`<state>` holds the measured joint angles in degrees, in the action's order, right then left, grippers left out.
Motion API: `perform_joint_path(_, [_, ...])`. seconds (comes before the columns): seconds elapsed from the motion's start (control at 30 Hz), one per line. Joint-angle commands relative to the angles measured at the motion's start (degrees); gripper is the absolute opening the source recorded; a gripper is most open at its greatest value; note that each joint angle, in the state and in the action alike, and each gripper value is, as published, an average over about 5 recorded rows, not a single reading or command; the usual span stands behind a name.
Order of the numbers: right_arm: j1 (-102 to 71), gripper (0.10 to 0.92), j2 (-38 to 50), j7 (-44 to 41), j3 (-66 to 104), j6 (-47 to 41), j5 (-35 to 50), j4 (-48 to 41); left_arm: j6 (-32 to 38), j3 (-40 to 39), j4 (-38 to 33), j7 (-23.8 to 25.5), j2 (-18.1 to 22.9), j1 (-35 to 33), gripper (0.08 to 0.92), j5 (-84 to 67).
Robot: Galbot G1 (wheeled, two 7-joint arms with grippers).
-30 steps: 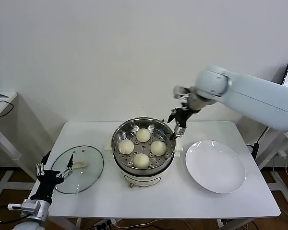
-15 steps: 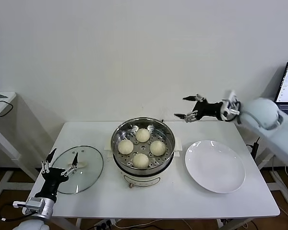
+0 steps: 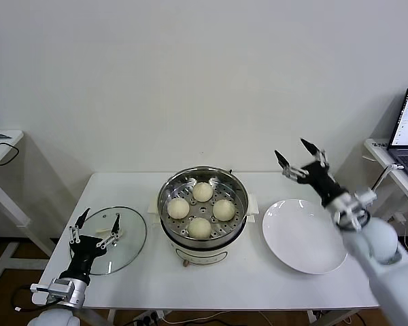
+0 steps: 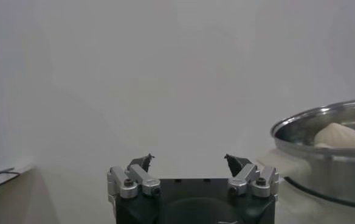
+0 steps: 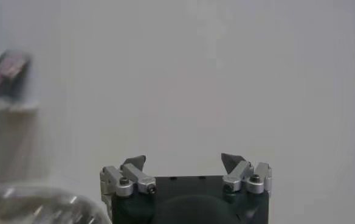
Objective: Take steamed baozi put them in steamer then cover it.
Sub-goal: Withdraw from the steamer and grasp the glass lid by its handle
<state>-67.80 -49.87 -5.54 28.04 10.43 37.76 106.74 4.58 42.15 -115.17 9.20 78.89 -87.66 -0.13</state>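
On the white table (image 3: 258,285): steamer (image 3: 202,234) at the centre, uncovered, 4 steamed baozi (image 3: 200,227) resting on its perforated tray. Cover (image 3: 126,238) flat near the left edge, apart from the steamer. White plate (image 3: 306,234) toward the right edge, bare. Left gripper (image 3: 95,226) raised at the front-left corner over the cover's edge, fingers spread, grasping nothing. Right gripper (image 3: 296,157) lifted above the plate's far side, likewise spread and grasping nothing.

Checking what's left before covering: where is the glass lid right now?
In the head view, the cover lies flat on the table, on the robot's left of the steamer, with the open left gripper at its near-left edge.
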Motion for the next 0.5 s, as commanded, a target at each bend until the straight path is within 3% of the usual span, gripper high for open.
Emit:
perform_joint_path(0.03, [-21.7,0.823,-16.9,7.2,11.7,12.8,-5.7,6.0,4.2,-1.3,1.1,-1.7,0.1,-0.3,0.823,5.9])
perform_joint_path(0.2, [-22.6,0.823,-20.4,7.1,9.6,14.0,-6.3,5.1,12.4,-1.5,4.3,-4.2,0.1,-0.7,0.823,21.3])
perform_joint_path(0.5, [-20.7,0.823,-22.0,7.3,6.6,14.2,-7.5,2.6,26.0,3.9,16.2,-13.8,-1.4,0.3,0.823,62.6])
